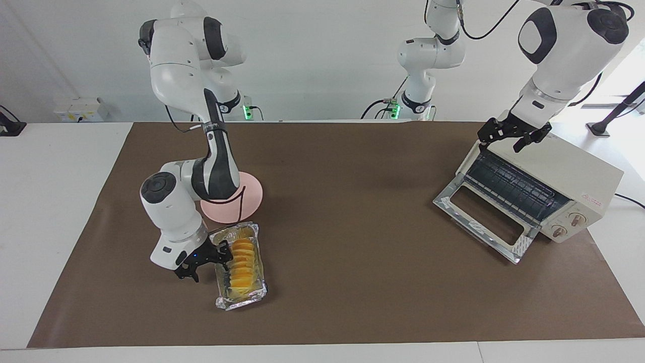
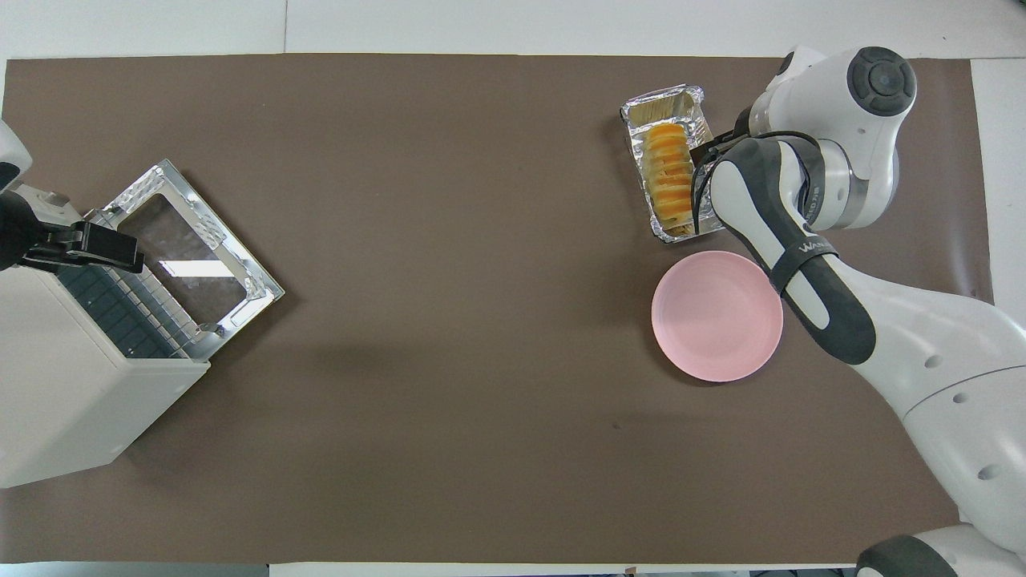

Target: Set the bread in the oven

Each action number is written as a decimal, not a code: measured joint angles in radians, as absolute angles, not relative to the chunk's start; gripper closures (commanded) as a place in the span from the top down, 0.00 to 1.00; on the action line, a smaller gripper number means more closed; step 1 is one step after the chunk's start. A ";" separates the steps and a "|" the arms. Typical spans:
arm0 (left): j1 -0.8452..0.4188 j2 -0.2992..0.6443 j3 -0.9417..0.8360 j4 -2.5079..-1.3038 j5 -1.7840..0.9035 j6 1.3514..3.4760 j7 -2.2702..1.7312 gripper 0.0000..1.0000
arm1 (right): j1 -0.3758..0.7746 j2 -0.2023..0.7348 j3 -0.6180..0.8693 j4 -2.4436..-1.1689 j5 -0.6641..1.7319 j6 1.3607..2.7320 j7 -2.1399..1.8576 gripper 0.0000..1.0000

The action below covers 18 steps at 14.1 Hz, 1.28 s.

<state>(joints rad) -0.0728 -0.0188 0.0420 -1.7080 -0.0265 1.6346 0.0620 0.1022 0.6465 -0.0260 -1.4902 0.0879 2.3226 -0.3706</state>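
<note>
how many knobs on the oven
2. Both sit on the oven's front panel beside its open door: one knob higher, the other knob just below it. The overhead view shows a knob sticking out beside the left gripper.

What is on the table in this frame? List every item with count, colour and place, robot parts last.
bread: one, golden yellow-orange, lying in the foil tray.
foil tray: one, silver, toward the right arm's end of the table, farther from the robots than the plate.
plate: one, pink, beside the tray, nearer to the robots.
oven: one, cream-white, toward the left arm's end, glass door dropped open.
table cover: one, brown, under everything.
right tool: one, black, low at the tray's long side, fingers apart.
left tool: one, black, open, waiting over the oven's top edge.
</note>
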 measured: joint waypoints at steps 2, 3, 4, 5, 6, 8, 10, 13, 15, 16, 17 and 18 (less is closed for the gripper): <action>-0.073 -0.019 0.042 -1.708 -0.027 1.635 0.062 1.00 | 0.102 0.641 -0.026 -1.502 0.088 2.323 -0.402 0.00; -0.073 -0.019 0.042 -1.708 -0.027 1.635 0.062 1.00 | 0.102 0.639 -0.026 -1.506 0.088 2.323 -0.407 0.00; -0.073 -0.019 0.042 -1.708 -0.027 1.635 0.062 1.00 | 0.102 0.637 -0.025 -1.508 0.088 2.323 -0.409 0.00; -0.073 -0.019 0.042 -1.708 -0.027 1.635 0.062 1.00 | 0.103 0.636 -0.023 -1.509 0.088 2.323 -0.409 0.00; -0.073 -0.019 0.042 -1.708 -0.027 1.635 0.062 1.00 | 0.105 0.636 -0.022 -1.509 0.088 2.323 -0.409 0.00; -0.073 -0.019 0.042 -1.708 -0.027 1.635 0.062 1.00 | 0.117 0.636 -0.022 -1.509 0.089 2.327 -0.409 0.00; -0.073 -0.019 0.042 -1.708 -0.027 1.635 0.062 1.00 | 0.129 0.636 -0.022 -1.509 0.090 2.329 -0.407 0.00; -0.073 -0.019 0.042 -1.708 -0.027 1.635 0.062 1.00 | 0.136 0.630 -0.022 -1.506 0.094 2.313 -0.405 0.00; -0.073 -0.019 0.042 -1.708 -0.027 1.635 0.062 1.00 | 0.137 0.617 -0.022 -1.480 0.129 2.245 -0.394 0.00; -0.073 -0.019 0.042 -1.708 -0.027 1.635 0.062 1.00 | 0.140 0.608 -0.021 -1.458 0.154 2.198 -0.371 0.00; -0.073 -0.019 0.042 -1.708 -0.027 1.635 0.062 1.00 | 0.146 0.600 -0.020 -1.436 0.168 2.157 -0.328 0.00; -0.073 -0.019 0.042 -1.708 -0.027 1.635 0.062 1.00 | 0.158 0.590 -0.020 -1.413 0.175 2.121 -0.265 0.00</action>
<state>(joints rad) -0.0728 -0.0188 0.0420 -1.7080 -0.0265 1.6346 0.0620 0.1581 0.5903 -0.0198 -1.4133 0.1748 2.1210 -0.2650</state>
